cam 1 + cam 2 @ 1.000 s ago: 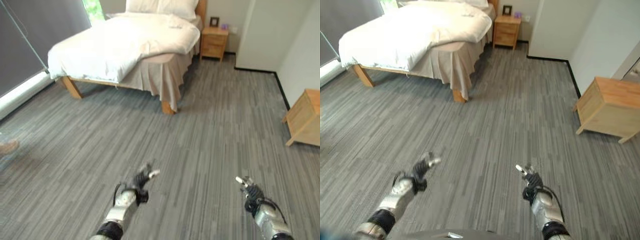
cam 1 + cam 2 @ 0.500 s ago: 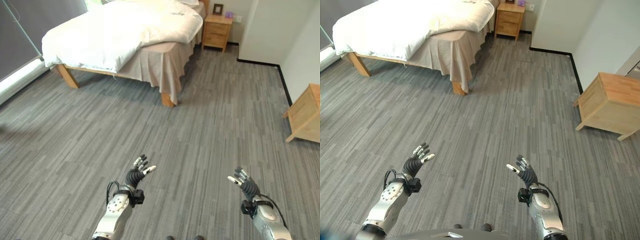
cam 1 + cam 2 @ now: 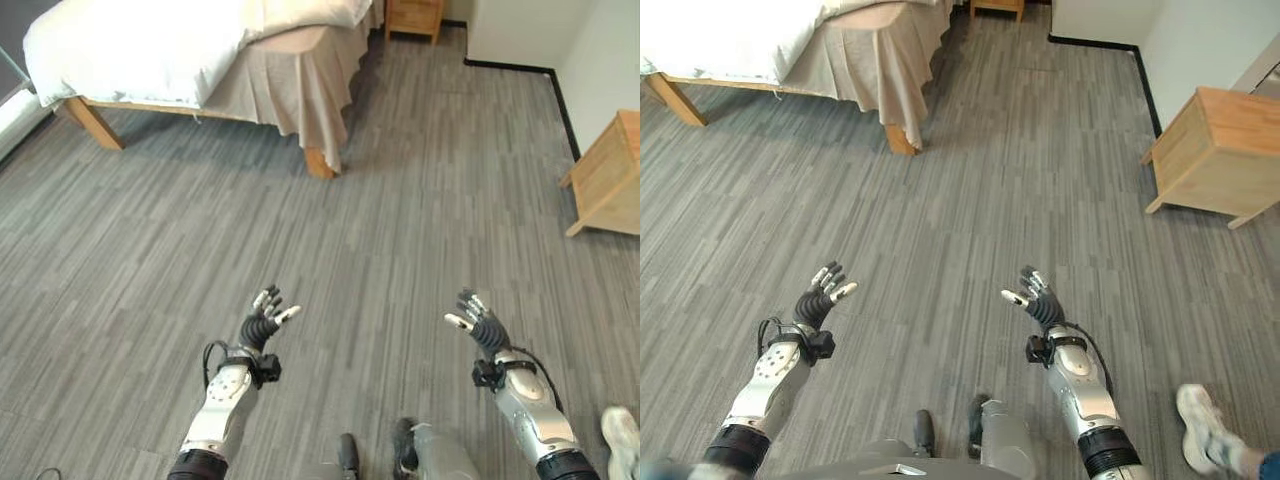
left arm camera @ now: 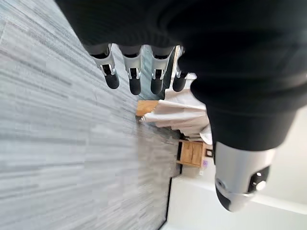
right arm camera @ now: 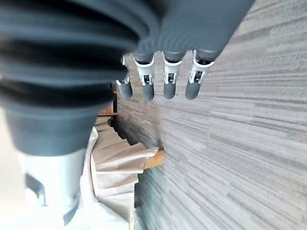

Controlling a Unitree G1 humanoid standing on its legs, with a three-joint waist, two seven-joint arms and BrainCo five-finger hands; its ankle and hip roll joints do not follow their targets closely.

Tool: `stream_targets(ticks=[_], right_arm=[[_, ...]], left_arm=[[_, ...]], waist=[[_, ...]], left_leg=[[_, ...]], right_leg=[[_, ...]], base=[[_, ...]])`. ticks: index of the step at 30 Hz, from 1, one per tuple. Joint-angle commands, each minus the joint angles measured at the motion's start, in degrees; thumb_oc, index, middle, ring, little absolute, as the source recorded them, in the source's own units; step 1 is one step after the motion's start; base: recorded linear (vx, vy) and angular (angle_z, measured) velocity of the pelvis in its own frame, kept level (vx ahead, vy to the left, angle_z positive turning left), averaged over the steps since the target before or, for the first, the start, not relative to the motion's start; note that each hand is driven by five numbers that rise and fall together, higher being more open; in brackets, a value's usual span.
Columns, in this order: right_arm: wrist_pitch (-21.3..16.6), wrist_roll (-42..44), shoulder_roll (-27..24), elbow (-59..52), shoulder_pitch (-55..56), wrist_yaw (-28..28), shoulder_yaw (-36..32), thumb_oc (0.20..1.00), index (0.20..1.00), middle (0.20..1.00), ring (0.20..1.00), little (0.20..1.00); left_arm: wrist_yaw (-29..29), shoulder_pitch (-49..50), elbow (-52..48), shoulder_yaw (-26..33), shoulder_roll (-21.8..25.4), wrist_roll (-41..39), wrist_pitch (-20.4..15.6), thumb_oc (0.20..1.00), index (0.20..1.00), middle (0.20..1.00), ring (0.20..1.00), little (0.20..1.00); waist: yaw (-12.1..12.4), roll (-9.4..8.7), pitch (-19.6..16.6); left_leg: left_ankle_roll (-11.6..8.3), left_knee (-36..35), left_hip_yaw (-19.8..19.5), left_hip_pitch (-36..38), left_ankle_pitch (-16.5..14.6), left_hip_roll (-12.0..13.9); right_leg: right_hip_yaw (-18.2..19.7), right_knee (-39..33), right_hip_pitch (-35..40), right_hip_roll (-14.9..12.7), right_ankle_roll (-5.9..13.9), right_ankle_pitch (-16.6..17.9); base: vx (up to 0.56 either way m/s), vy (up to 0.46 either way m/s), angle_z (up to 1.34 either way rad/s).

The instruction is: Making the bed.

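The bed [image 3: 150, 50] stands at the far left, a white duvet [image 3: 120, 45] over it and a beige skirt [image 3: 290, 95] hanging at its foot corner above a wooden leg [image 3: 318, 165]. My left hand [image 3: 262, 322] is raised over the grey floor, open, fingers straight, holding nothing. My right hand [image 3: 479, 325] is level with it to the right, also open and empty. Both hands are well short of the bed. The bed corner [image 5: 120, 167] also appears past the right hand's fingers [image 5: 165, 79] in its wrist view.
A wooden nightstand [image 3: 412, 15] stands beyond the bed's foot. A low wooden cabinet [image 3: 1215, 145] stands at the right by the white wall. A person's shoe [image 3: 1205, 425] is on the floor at the lower right. Grey plank floor [image 3: 400, 230] stretches between me and the bed.
The camera has tilted down, so the bed has slid toward the top of the views. The right hand has risen slightly, and both hands have kept their fingers spread. A person's shoe has come into view at the lower right.
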Motion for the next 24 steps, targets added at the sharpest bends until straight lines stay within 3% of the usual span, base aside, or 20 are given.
stream_targets(ticks=[1, 3, 4, 5, 6, 7, 9, 10, 11, 12, 13, 14, 16, 18, 19, 20, 21, 22, 23, 24], right_arm=[[-2.7, 0.0, -0.1, -2.2, -2.0, -0.5, -0.6, 1.000, 1.000, 1.000, 1.000, 1.000], [-2.2, 1.7, 0.5, -3.2, -1.0, 0.0, -1.0, 1.000, 1.000, 1.000, 1.000, 1.000], [-2.5, 2.4, 0.3, -3.2, -0.7, 0.7, -1.1, 1.000, 1.000, 1.000, 1.000, 1.000], [-2.7, 2.2, -0.2, -2.7, -0.8, 0.8, -0.9, 1.000, 1.000, 1.000, 1.000, 1.000], [-2.6, 3.5, -0.9, -2.5, -1.3, 0.2, -0.7, 1.000, 1.000, 1.000, 1.000, 1.000], [-2.6, 3.5, -0.9, -2.4, -1.3, 0.2, -0.7, 1.000, 1.000, 1.000, 1.000, 1.000], [-3.1, 7.0, -1.2, -3.6, -0.5, 1.1, -1.4, 1.000, 1.000, 1.000, 1.000, 1.000], [-2.6, 5.9, -2.8, -3.3, 0.2, 1.3, -2.2, 1.000, 1.000, 1.000, 1.000, 1.000], [-2.6, 6.0, -2.8, -3.3, 0.2, 1.3, -2.2, 1.000, 1.000, 1.000, 1.000, 1.000], [-2.1, 5.8, -3.6, -2.7, -0.1, 0.8, -3.1, 1.000, 1.000, 1.000, 1.000, 1.000], [-2.1, 5.8, -3.6, -2.7, -0.1, 0.8, -3.1, 1.000, 1.000, 1.000, 1.000, 1.000], [-2.2, 7.7, -3.6, -3.1, 0.0, 0.6, -4.9, 1.000, 1.000, 1.000, 1.000, 1.000], [-2.4, 7.8, -3.4, -3.0, 0.1, 0.6, -5.4, 1.000, 1.000, 1.000, 1.000, 1.000], [-2.6, 7.0, -3.1, -2.7, 0.0, 0.6, -5.3, 1.000, 1.000, 1.000, 1.000, 1.000], [-2.1, 5.5, -3.0, -2.9, -0.3, 1.4, -4.3, 1.000, 1.000, 1.000, 1.000, 1.000], [-2.1, 5.5, -3.0, -2.9, -0.3, 1.4, -4.3, 1.000, 1.000, 1.000, 1.000, 1.000], [-1.1, 3.8, -3.3, -3.7, -1.1, 2.6, -3.5, 1.000, 1.000, 1.000, 1.000, 1.000], [-0.2, 3.1, -2.7, -5.4, -2.2, 4.1, -1.5, 1.000, 1.000, 1.000, 1.000, 1.000], [-0.5, 2.9, -2.2, -5.5, -3.0, 4.8, -0.4, 1.000, 1.000, 1.000, 1.000, 1.000], [-0.5, 2.8, -2.1, -5.4, -3.1, 4.8, -0.3, 1.000, 1.000, 1.000, 1.000, 1.000]], left_arm=[[0.2, -5.5, -1.1, -0.2, 2.2, 1.8, -3.2, 1.000, 1.000, 1.000, 1.000, 1.000], [-0.5, -4.9, -1.7, -0.7, 1.3, 0.7, -2.6, 1.000, 1.000, 1.000, 1.000, 1.000], [-0.5, -4.3, -1.6, -0.3, 0.9, 0.7, -2.6, 1.000, 1.000, 1.000, 1.000, 1.000], [-0.9, -4.1, -1.5, -0.3, 0.5, -0.2, -2.7, 1.000, 1.000, 1.000, 1.000, 1.000], [-1.1, -4.4, -1.7, -1.0, 0.1, -1.9, -2.1, 1.000, 1.000, 1.000, 1.000, 1.000], [-1.0, -4.4, -1.7, -1.0, 0.2, -1.9, -2.1, 1.000, 1.000, 1.000, 1.000, 1.000], [-2.2, -3.5, -3.2, -0.8, 0.2, -2.0, -1.4, 1.000, 1.000, 1.000, 1.000, 1.000], [-3.2, -3.1, -4.2, -1.2, 0.6, -2.5, -1.2, 1.000, 1.000, 1.000, 1.000, 1.000], [-3.2, -3.1, -4.2, -1.2, 0.6, -2.5, -1.2, 1.000, 1.000, 1.000, 1.000, 1.000], [-3.0, -3.0, -4.3, -0.9, -0.6, -4.2, -1.1, 1.000, 1.000, 1.000, 1.000, 1.000], [-3.0, -3.0, -4.3, -0.9, -0.6, -4.2, -1.1, 1.000, 1.000, 1.000, 1.000, 1.000], [-2.9, -2.6, -4.4, -0.4, -1.5, -5.0, -1.1, 1.000, 1.000, 1.000, 1.000, 1.000], [-3.1, -2.2, -4.7, -0.3, -1.5, -5.1, -1.2, 1.000, 1.000, 1.000, 1.000, 1.000], [-2.5, -1.6, -5.2, 0.5, -1.7, -4.5, -1.6, 1.000, 1.000, 1.000, 1.000, 1.000], [-1.5, -0.7, -6.3, 1.9, -2.1, -3.8, -1.6, 1.000, 1.000, 1.000, 1.000, 1.000], [-1.5, -0.7, -6.4, 1.9, -2.1, -3.8, -1.6, 1.000, 1.000, 1.000, 1.000, 1.000], [-0.7, -0.6, -7.9, 3.2, -2.0, -2.0, -0.9, 1.000, 1.000, 1.000, 1.000, 1.000], [0.1, -1.0, -9.4, 4.4, -1.1, -0.6, -0.9, 1.000, 1.000, 1.000, 1.000, 1.000], [0.0, -1.1, -9.8, 4.2, -1.1, -0.8, -1.1, 1.000, 1.000, 1.000, 1.000, 1.000], [-0.1, -1.1, -9.8, 4.2, -1.1, -0.8, -1.1, 1.000, 1.000, 1.000, 1.000, 1.000]], waist=[[0.0, -1.17, -0.7], [-0.2, -1.21, -1.3], [-0.2, -1.34, -2.1], [-0.7, -1.34, -2.2], [-0.3, -2.24, -1.5], [-0.6, -1.91, -1.7], [0.2, -2.81, -0.6], [2.2, -2.43, 1.4], [1.9, -2.15, 1.4], [2.5, -2.15, 1.4], [2.2, -2.29, 1.4], [2.2, -3.49, 0.1], [2.2, -3.93, -0.5], [2.9, -4.36, -2.0], [3.0, -3.98, -4.0], [3.0, -4.03, -3.9], [3.7, -4.03, -5.2], [4.7, -4.86, -6.9], [4.7, -5.27, -7.6], [4.8, -5.31, -7.5]], left_leg=[[-1.07, 0.2, -2.1, 5.1, -3.3, 0.9], [-2.01, 0.2, -3.6, 7.0, -2.6, 2.2], [-2.90, 1.1, -4.0, 8.0, -0.2, 3.5], [-3.92, 7.0, -4.5, 7.7, 3.3, 5.7], [-3.05, 22.9, -3.2, 2.1, 9.1, 8.5], [-3.21, 24.9, -3.8, 0.8, 8.2, 9.1], [-1.53, 44.8, -2.1, -5.8, 11.0, 13.3], [-1.43, 56.9, -5.2, -14.1, 8.4, 12.1], [-1.54, 57.5, -5.8, -14.6, 8.2, 12.2], [-1.57, 57.6, -7.0, -19.5, 5.2, 9.0], [-1.54, 57.4, -7.1, -19.4, 5.3, 8.7], [-2.11, 46.9, -5.1, -20.5, 3.2, 5.2], [-2.22, 41.9, -4.4, -20.4, 3.2, 3.5], [-2.00, 26.9, -3.2, -18.4, 4.0, -1.4], [-2.94, 11.3, -2.2, -15.1, 7.3, -5.3], [-2.94, 11.0, -2.2, -14.8, 7.5, -5.4], [-3.81, 8.8, 1.4, -12.8, 8.3, -5.4], [-1.01, 8.1, 1.8, -9.5, 5.3, -6.2], [0.38, 7.9, 2.9, -7.7, 3.4, -6.5], [0.61, 8.0, 3.0, -7.6, 2.9, -6.6]], right_leg=[[3.4, -13.2, 5.0, 2.5, 2.37, 6.7], [2.6, -13.2, 6.9, 2.6, 1.79, 7.5], [2.6, -12.8, 7.6, 3.6, 0.69, 6.9], [2.6, -9.2, 7.9, 4.4, -1.00, 5.1], [2.2, -7.6, 10.6, 4.8, -3.89, 2.5], [1.8, -7.5, 10.2, 5.1, -4.04, 2.5], [1.9, -7.7, 14.4, 7.8, -7.61, 0.1], [2.5, -7.9, 17.5, 10.1, -9.51, -1.8], [2.2, -8.0, 17.4, 10.3, -9.53, -1.8], [2.2, -8.7, 20.0, 10.2, -9.20, -1.8], [2.0, -8.9, 20.2, 10.0, -9.13, -1.8], [0.8, -10.7, 23.1, 8.2, -8.19, -1.8], [0.4, -11.0, 23.9, 7.5, -7.73, -2.0], [-0.3, -11.5, 25.2, 6.7, -6.50, -2.0], [-1.1, -12.4, 27.2, 7.5, -4.97, -2.1], [-1.1, -12.5, 27.3, 7.5, -4.96, -2.1], [-0.8, -12.0, 29.5, 7.9, -3.92, -2.2], [-0.8, -8.4, 29.9, 6.8, -2.39, -1.1], [-1.9, -4.5, 29.4, 5.9, -0.87, 1.0], [-1.7, -3.8, 29.2, 5.6, -0.47, 0.5]], base=[[0.49, -0.315, -0.11], [0.45, -0.283, 0.12], [0.62, -0.438, 0.38], [0.76, -0.637, 0.39], [0.51, -0.486, 0.23], [0.44, -0.485, 0.26], [0.46, -0.508, 0.25], [0.38, -0.424, -0.22], [0.41, -0.313, -0.27], [0.23, -0.100, -0.08], [0.56, -0.197, 0.12], [0.46, -0.111, -0.02], [0.37, -0.062, 0.15], [0.50, 0.012, 0.26], [0.52, 0.016, 0.10], [0.77, -0.029, 0.07], [0.88, -0.023, 0.02], [1.10, -0.006, 0.10], [0.71, 0.052, 0.10], [0.45, 0.087, 0.05]])
